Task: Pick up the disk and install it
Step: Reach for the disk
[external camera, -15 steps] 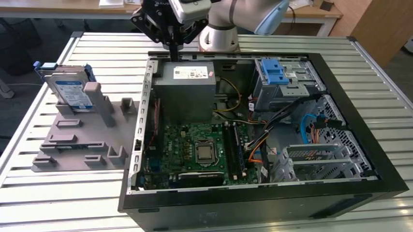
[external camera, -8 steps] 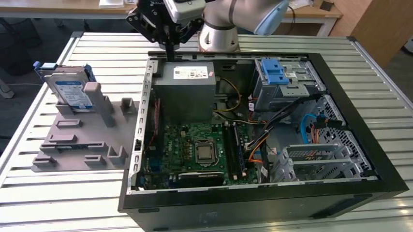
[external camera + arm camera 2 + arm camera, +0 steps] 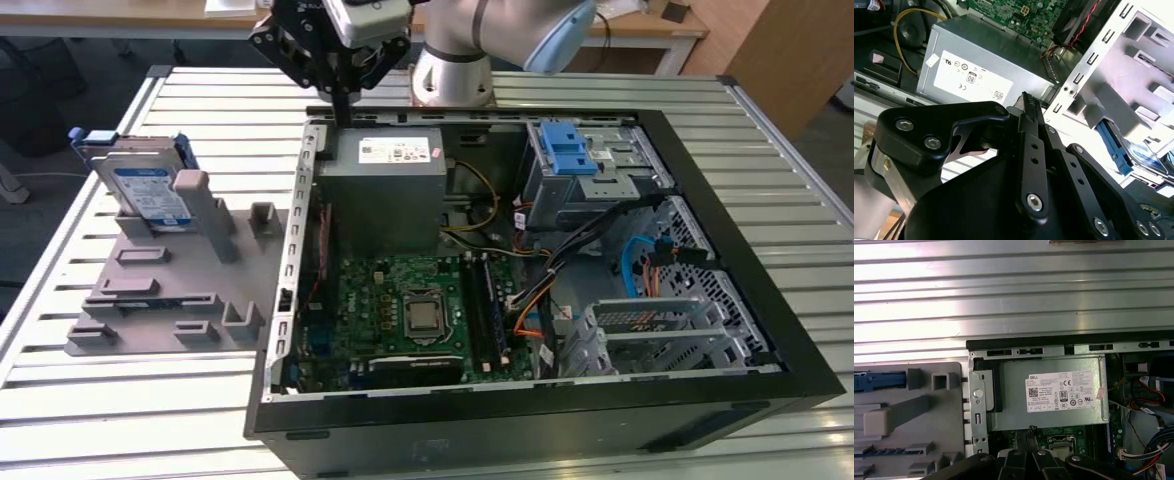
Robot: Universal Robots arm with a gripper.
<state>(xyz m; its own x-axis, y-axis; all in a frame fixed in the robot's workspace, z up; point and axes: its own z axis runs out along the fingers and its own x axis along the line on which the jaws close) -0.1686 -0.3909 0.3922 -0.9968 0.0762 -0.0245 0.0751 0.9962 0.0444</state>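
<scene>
**Tool shut and empty over the case edge, disk in its stand**

In the exterior view the tool [image 3: 342, 110] hangs from the arm [image 3: 494, 40] with its fingers pointing down and pressed together into one thin black tip, holding nothing. The tip sits over the rim of the open computer case [image 3: 534, 405], at the corner next to the grey box [image 3: 387, 170] with the white sticker. Whether the tip touches the rim cannot be told. The second wrist view shows the same narrow tip [image 3: 1025, 96] in front of that grey box [image 3: 974, 65].

The disk [image 3: 144, 185] is well apart from the tool, at the exterior view's left. It stands on edge, leaning back a little, in a slot of a grey plastic stand [image 3: 174, 290], with its blue-and-white label facing the camera and its blue rails along the sides. The stand lies on the slatted metal surface [image 3: 134, 425], just beside the case.

Inside the case lies a green circuit board [image 3: 400, 310]. At the exterior view's right of the grey box is a metal cage [image 3: 607, 170] with a blue latch [image 3: 567, 152].
</scene>
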